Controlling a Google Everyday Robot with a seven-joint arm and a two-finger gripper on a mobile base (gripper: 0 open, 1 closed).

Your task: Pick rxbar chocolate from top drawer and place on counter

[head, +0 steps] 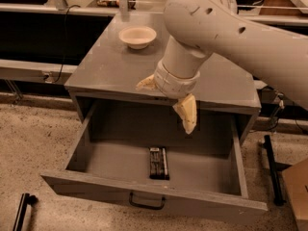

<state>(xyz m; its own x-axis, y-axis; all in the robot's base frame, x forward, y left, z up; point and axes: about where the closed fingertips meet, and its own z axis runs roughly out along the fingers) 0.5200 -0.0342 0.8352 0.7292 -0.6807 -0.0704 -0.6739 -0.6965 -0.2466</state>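
Note:
The rxbar chocolate (159,162), a dark flat bar with pale markings, lies inside the open top drawer (81,143), near its front centre. The drawer's dark handle (146,203) is on the front panel. My gripper (166,99) hangs over the counter's front edge, above the back of the drawer and up and slightly right of the bar. Its two cream fingers are spread wide, one (145,84) over the counter (108,69), the other (187,112) pointing down into the drawer. It is open and holds nothing.
A white bowl (138,36) stands at the back left of the counter. A dark shelf unit (33,37) is at the left, a black stand (272,170) at the right, and a cardboard box corner (296,191) at the lower right. The floor is speckled.

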